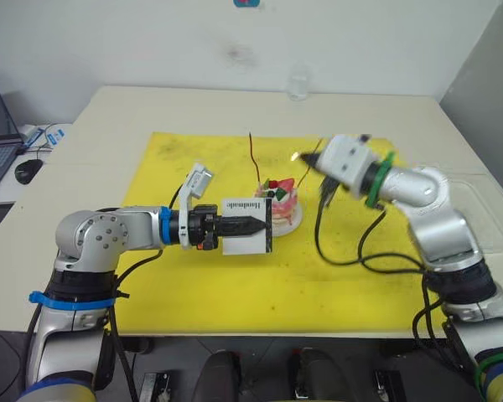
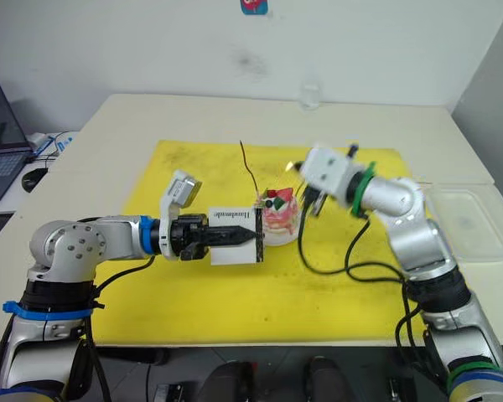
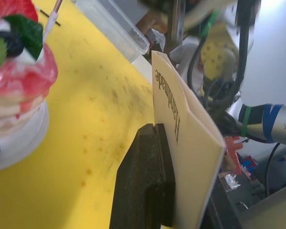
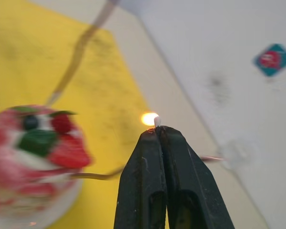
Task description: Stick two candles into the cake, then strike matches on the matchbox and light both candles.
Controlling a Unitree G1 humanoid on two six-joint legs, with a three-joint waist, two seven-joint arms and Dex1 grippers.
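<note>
The right hand (image 4: 157, 130) is pressed together on a match (image 4: 157, 121), of which a short pale stub shows above the fingertips with a small flame (image 4: 149, 118) burning at its end. In the head views this hand hangs just behind and to the right of the cake (image 1: 283, 201), which sits on its white plate (image 1: 295, 221) on the yellow mat (image 1: 193, 285) covering the counter (image 1: 109, 109). The dark red candle (image 1: 253, 156) stands upright in the cake on its left side; the tan candle (image 4: 78, 50) rises from the cake toward the lit match, its tip near the flame, though contact cannot be confirmed. The left hand (image 1: 250, 224) pinches the matchbox (image 1: 241, 238) on edge, just left of the cake and close to the plate. Judged step: lighting the first candle. To do it well, bring the flame under the candle tip and hold steady until the tip catches; the stub is short, so work promptly and keep the flame clear of the fingers. Keep the matchbox still and away from the flame, ready for the second strike.
</note>
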